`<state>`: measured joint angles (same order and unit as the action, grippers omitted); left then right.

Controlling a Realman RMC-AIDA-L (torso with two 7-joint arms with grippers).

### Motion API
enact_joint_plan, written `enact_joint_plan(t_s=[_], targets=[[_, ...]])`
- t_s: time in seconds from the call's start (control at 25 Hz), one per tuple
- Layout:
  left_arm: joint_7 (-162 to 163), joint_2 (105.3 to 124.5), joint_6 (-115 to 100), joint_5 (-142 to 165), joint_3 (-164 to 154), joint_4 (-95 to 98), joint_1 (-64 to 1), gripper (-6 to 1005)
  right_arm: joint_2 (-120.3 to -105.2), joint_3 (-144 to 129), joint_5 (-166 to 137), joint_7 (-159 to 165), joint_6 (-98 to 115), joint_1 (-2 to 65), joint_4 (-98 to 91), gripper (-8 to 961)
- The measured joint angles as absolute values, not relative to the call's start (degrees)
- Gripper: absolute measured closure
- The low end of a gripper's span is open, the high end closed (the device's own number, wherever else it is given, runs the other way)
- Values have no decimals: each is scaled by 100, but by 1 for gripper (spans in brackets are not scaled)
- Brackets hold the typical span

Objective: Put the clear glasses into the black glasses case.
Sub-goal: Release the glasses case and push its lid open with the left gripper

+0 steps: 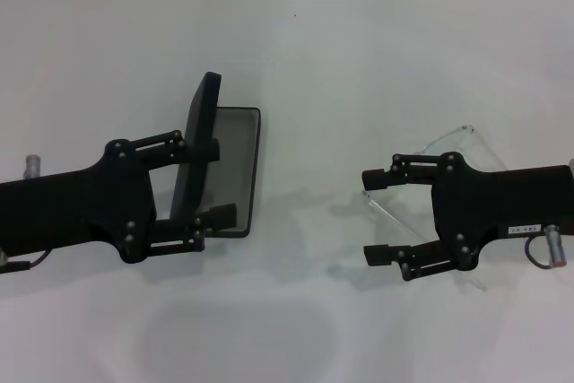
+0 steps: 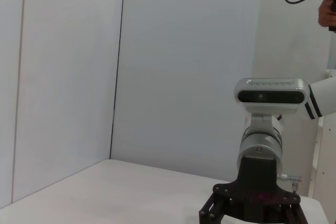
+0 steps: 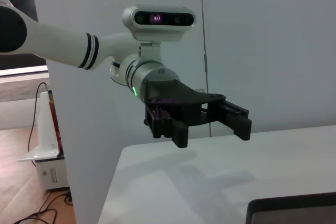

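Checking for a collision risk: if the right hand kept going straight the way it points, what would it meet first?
Probably the black rectangular hinged glasses case, standing open; the right hand may pass above its tray, since height is unclear.

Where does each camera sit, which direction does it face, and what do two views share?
Head view: high on the robot, looking down at the white table, open black glasses case, clear glasses, left claw and right claw.
Left wrist view: faces across the table toward the right arm.
Right wrist view: faces the left claw and a case corner.
Shared: the case and left claw, in head and right wrist views.
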<state>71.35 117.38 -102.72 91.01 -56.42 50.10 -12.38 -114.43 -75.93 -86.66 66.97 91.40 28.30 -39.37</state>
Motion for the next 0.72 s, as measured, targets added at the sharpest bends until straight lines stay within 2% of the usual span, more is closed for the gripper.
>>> enact_joint_plan(t_s=[0.56, 0.72], targets=[[7095, 11755, -10233, 9077, -5633, 5010, -1256, 231, -11505, -7593, -8666, 6696, 9111, 2778, -3927, 112], [7548, 11896, -10214, 9055, -5317, 5196, -1319, 235, -11527, -7592, -8646, 6693, 9048, 2768, -3891, 112]])
